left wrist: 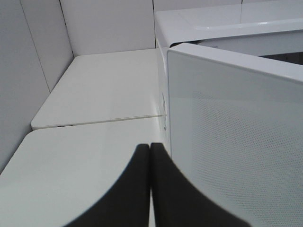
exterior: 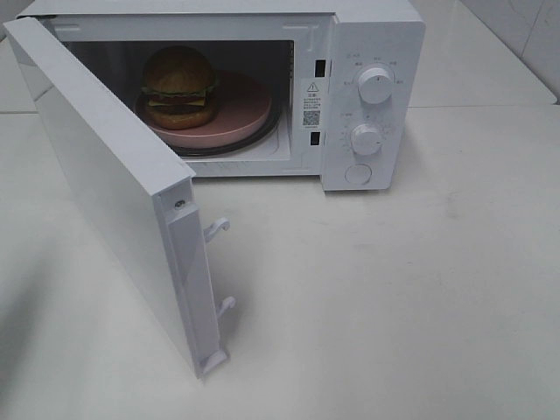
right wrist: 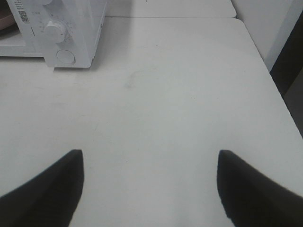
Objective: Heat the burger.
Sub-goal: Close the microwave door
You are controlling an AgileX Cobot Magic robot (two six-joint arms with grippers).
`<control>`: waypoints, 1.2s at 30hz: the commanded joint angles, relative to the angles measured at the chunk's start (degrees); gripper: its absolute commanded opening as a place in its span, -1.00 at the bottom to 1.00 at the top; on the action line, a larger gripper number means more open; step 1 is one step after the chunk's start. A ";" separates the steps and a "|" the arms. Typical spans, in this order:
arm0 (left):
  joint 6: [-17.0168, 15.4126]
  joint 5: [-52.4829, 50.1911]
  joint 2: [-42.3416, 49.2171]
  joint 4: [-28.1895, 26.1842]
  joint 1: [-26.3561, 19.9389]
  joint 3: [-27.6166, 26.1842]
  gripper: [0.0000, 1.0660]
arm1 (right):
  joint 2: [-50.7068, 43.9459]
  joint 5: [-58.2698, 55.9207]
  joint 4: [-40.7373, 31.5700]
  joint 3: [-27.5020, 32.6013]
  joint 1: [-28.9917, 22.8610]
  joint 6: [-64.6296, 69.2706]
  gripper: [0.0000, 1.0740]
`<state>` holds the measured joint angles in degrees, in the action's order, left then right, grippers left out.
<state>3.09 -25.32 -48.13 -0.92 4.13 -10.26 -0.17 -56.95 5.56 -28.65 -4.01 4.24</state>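
Table (right wrist: 165, 94), left hand (left wrist: 150, 149) closed, right hand (right wrist: 150, 156) spread

The worktop (exterior: 376, 297) is a plain white, matte surface that fills the whole scene. It is built of separate panels: a thin seam (exterior: 490, 108) runs across it level with the back half of the microwave, and the left wrist view shows rounded panel corners at its outer edge. A few faint grey scuffs (right wrist: 132, 78) mark the open stretch to the right. The only thing standing directly on it is a white microwave (exterior: 372, 96), set toward the far side, base flat on the surface. Its door (exterior: 96, 175) is swung wide open on the left, reaching out over the worktop toward the front.
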 commanded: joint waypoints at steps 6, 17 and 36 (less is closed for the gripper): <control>-13.12 -12.66 -12.38 14.38 -0.06 0.00 -1.00 | -1.66 -0.17 0.00 0.11 0.34 -0.97 0.42; -15.93 -25.21 -24.64 19.82 4.81 -2.23 -1.00 | -1.66 -0.17 0.00 0.11 0.34 -0.97 0.42; 1.20 -25.15 -35.24 -11.52 28.93 -9.11 -1.00 | -1.66 -0.17 0.00 0.11 0.34 -0.97 0.42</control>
<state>2.52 -49.68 -82.85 -9.00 31.11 -18.22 -0.17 -56.95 5.50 -28.65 -4.01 4.24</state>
